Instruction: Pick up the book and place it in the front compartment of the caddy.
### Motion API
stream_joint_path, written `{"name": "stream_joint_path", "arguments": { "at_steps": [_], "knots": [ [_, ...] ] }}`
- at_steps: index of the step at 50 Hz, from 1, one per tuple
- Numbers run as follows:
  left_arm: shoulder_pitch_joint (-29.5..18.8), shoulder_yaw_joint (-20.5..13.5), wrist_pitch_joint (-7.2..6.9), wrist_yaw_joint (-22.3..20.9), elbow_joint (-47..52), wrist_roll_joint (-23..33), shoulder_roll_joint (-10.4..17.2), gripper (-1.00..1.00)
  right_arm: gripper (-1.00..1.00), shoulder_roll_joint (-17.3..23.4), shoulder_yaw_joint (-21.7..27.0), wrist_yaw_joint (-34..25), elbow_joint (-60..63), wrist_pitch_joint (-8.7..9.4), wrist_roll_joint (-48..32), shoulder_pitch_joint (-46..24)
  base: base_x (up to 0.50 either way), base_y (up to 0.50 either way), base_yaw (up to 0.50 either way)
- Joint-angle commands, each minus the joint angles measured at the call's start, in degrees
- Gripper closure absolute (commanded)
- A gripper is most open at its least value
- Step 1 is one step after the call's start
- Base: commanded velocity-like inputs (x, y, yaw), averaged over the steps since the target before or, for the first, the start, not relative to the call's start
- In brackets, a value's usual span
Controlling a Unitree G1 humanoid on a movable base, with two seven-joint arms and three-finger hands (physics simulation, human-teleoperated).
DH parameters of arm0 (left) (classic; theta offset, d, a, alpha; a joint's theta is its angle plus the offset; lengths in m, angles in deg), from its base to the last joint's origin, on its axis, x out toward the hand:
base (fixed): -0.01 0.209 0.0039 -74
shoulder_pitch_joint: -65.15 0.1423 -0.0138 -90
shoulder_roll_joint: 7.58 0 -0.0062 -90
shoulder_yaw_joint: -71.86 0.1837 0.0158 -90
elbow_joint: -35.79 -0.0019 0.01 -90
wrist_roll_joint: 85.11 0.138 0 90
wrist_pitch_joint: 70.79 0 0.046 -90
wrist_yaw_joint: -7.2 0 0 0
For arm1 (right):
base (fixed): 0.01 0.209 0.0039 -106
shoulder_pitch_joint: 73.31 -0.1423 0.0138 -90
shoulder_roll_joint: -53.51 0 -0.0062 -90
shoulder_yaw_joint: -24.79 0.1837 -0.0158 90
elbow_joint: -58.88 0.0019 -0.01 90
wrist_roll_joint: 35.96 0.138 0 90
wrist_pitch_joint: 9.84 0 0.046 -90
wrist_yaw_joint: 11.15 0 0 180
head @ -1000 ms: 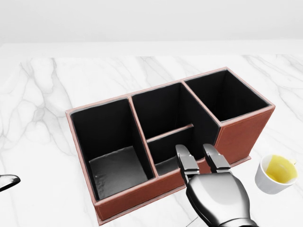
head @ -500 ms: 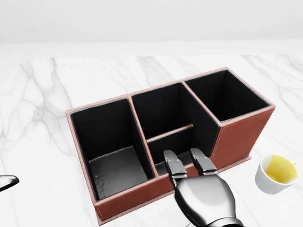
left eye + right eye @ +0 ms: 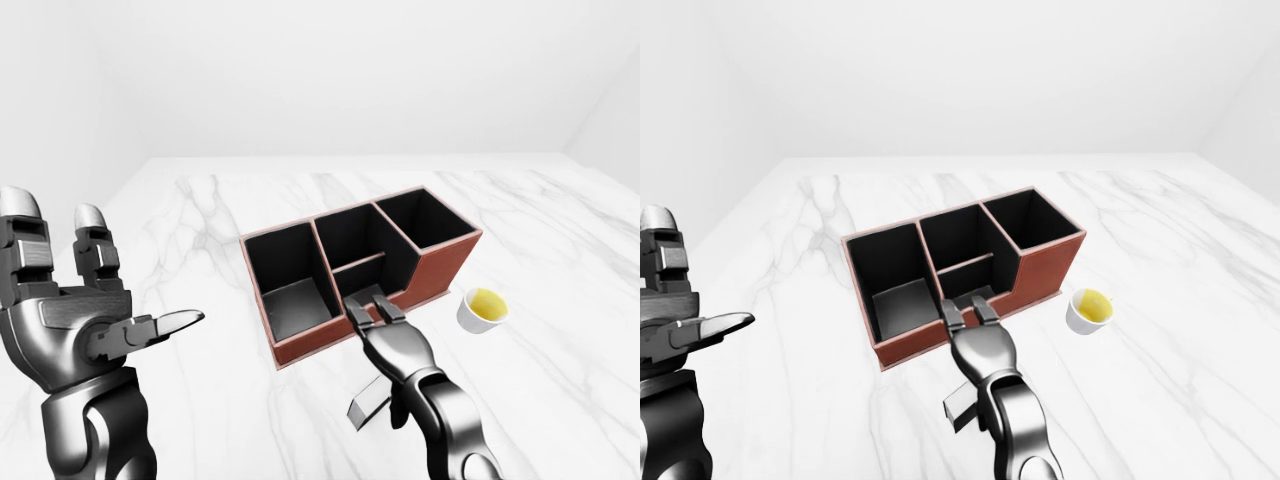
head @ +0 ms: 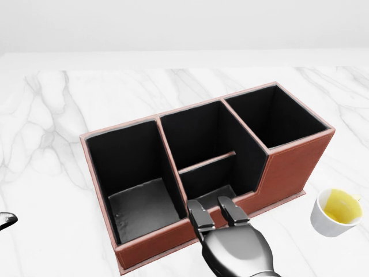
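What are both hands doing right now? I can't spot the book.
Left hand: open, fingers spread, empty.
Right hand: at the caddy's low wall; holding nothing visible, closure unclear.

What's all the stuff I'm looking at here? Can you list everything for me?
caddy: one, reddish-brown outside with black lining, several open compartments, mid-table in the head view.
cup: one, white with a yellow inside, standing right of the caddy.
table: one, white marble with grey veins, under everything.
right hand: one, silver-grey metal, fingertips at the caddy's near wall by the low middle compartment, holding nothing.
left hand: one, same metal, raised at the left of the left-eye view, fingers spread, empty.
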Motion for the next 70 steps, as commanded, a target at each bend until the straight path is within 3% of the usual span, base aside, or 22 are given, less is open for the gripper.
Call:
{"name": "stream_joint_path", "arguments": {
  "at_steps": [1,42,43,44,45,70],
  "knots": [
    [-0.17,0.65,0.00,0.23,-1.75,0.72,-0.20,-1.00,-1.00,0.98,-0.83,0.00,-3.56,0.00,2.94,0.67,0.00,0.00,0.00],
    [-0.02,1.93,0.00,-0.14,-3.16,2.31,-0.50,-1.00,-1.00,4.23,-1.68,0.00,-8.77,0.00,10.81,3.93,0.00,0.00,0.00],
    [-0.04,1.88,0.00,-0.09,-3.13,2.27,-0.48,-1.00,-0.65,4.35,-1.75,0.00,-8.83,0.00,10.94,4.02,0.00,0.00,0.00],
    [-0.05,1.90,0.00,-0.11,-3.21,2.30,-0.49,-1.00,0.87,4.40,-1.86,0.00,-8.84,0.00,11.24,4.20,0.00,0.00,0.00],
    [-0.03,2.00,0.00,-0.15,-3.34,2.47,-0.53,-1.00,1.00,4.50,-1.90,0.00,-8.94,0.00,11.53,4.32,0.00,0.00,0.00],
    [0.26,2.30,0.00,-0.31,-3.16,2.86,-0.74,-1.00,1.00,4.38,-3.17,0.00,-4.99,0.00,8.79,3.34,0.00,0.00,0.00]
  ]
}}
